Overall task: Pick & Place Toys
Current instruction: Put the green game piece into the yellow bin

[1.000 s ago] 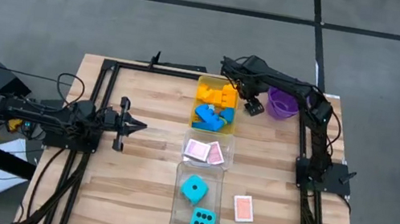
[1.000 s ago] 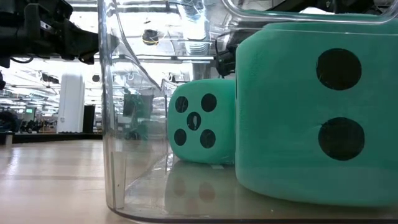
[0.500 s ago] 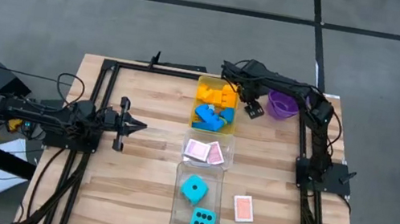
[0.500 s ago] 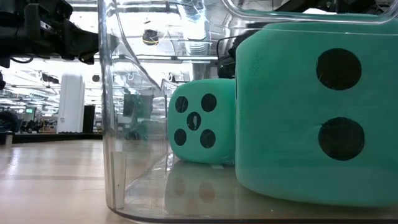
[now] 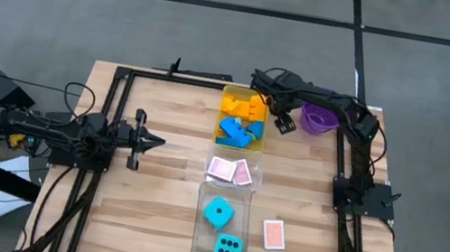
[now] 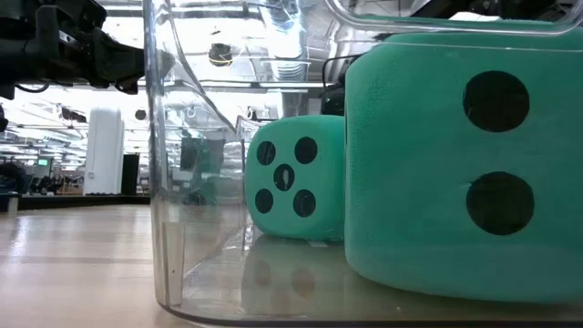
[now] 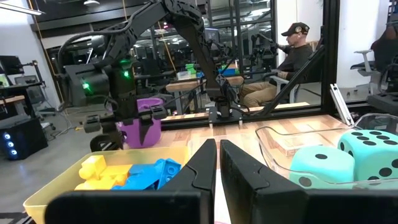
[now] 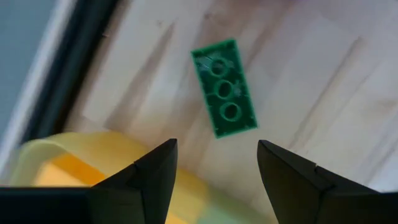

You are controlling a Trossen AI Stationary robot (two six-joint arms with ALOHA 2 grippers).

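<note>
Most toys were sorted: bricks [image 5: 242, 117], cards [image 5: 229, 170] and dice [image 5: 223, 230] lay in their trays. We left a green brick [image 8: 224, 87] and one card [image 5: 274, 234] on the table [image 5: 155, 215]; our right gripper [image 8: 214, 171] hovered over the brick, jaws wide and empty, left gripper [image 7: 217, 162] closed

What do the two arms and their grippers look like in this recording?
Both arms are dark, jointed metal with black cables running along them. The left gripper ends in two slim black tapered fingers. The right gripper has broader black fingers with angular, bevelled pads. In the left wrist view, green indicator lights glow on the right arm's links.
</note>
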